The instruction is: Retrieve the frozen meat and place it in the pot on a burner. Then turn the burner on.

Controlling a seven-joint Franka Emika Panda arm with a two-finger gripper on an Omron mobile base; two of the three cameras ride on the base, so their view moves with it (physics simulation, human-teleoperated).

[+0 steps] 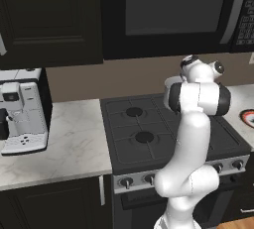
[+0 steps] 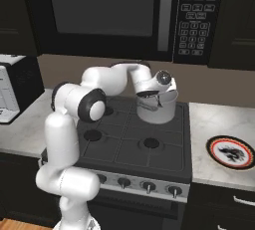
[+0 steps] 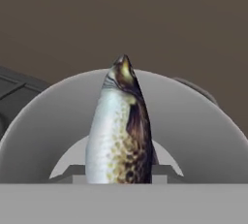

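The frozen meat (image 3: 118, 136) is a speckled silver-brown fish. In the hand view it stands lengthwise in the middle, its head pointing up past the far rim of the silver-grey pot (image 3: 203, 126). My gripper (image 2: 149, 101) is shut on the fish's tail end and hangs over the rim of the pot (image 2: 162, 113). That pot sits on the stove's back right burner, which it hides. My fingertips show at the bottom of the hand view.
Open burners lie at the front right (image 2: 151, 143) and front left (image 2: 92, 135). Knobs (image 2: 148, 186) run along the stove front. A patterned plate (image 2: 230, 151) lies on the right counter, a coffee machine (image 1: 22, 111) stands on the left counter, and a microwave (image 2: 124, 10) hangs overhead.
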